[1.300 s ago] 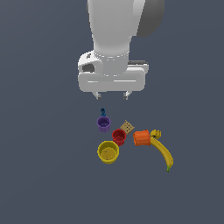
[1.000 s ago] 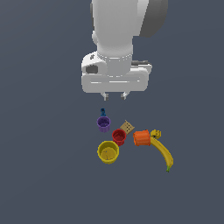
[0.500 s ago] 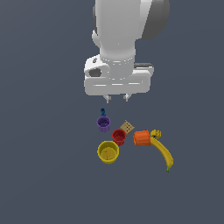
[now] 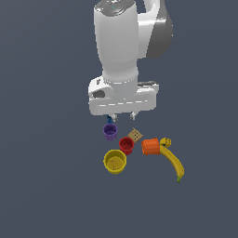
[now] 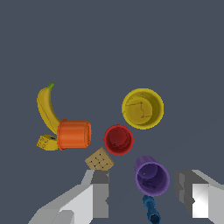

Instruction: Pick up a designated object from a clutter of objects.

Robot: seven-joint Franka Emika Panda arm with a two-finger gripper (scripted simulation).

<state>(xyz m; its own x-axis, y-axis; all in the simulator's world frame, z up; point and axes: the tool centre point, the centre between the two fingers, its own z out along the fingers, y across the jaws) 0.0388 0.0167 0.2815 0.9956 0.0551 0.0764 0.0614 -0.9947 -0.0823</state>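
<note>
here the yellow cup (image 4: 115, 161) stands upright, its open mouth facing up, at the near edge of the clutter.

its axis is vertical, so from the wrist view one looks straight into it (image 5: 142, 108). it sits just beside the red cup (image 4: 126, 145), with the purple cup (image 4: 110, 131) further back and the orange cup (image 4: 150, 146) lying on its side toward the exterior view's right, against the banana (image 4: 173, 161). a tan dotted block (image 4: 135, 135) and a small blue piece (image 5: 152, 209) lie near them. the gripper (image 4: 123, 115) hangs above the purple cup, its fingers (image 5: 100, 194) spread apart and holding nothing.
</note>
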